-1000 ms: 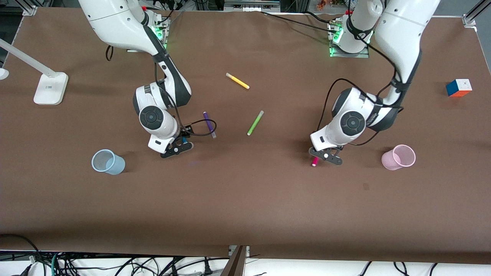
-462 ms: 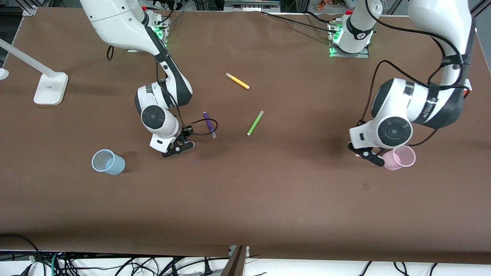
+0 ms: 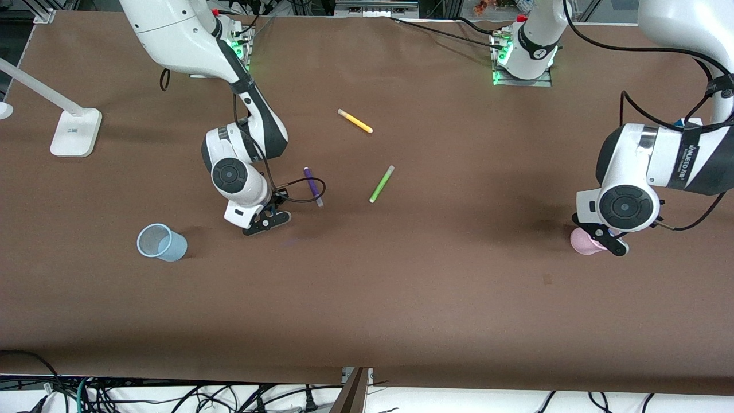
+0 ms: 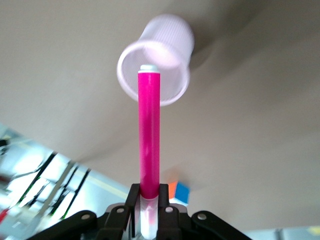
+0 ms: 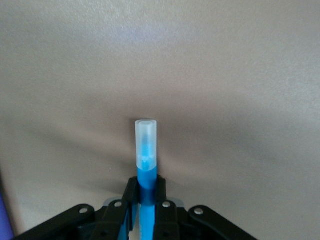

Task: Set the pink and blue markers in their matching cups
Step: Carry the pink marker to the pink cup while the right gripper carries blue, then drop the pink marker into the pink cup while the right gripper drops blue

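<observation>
My left gripper [image 3: 602,241] is shut on the pink marker [image 4: 149,130] and holds it upright, pale cap in the jaws, over the pale pink cup [image 3: 582,243]. In the left wrist view the marker's free end points at the cup's open mouth [image 4: 165,45]. My right gripper [image 3: 265,221] is shut on the blue marker [image 5: 146,150], greyish cap pointing down, just above the table. It is beside the pale blue cup [image 3: 160,242], toward the table's middle. In the front view the grippers hide both markers.
A dark purple pen [image 3: 312,186] lies close to the right gripper, under its cable loop. A lime green pen [image 3: 381,183] and a yellow pen [image 3: 355,121] lie mid-table. A white lamp base [image 3: 75,133] stands at the right arm's end. A colour cube [image 4: 178,191] sits near the left arm.
My left arm has carried the pink marker from near the table's middle toward its own end, to over the pink cup. My right gripper has barely moved.
</observation>
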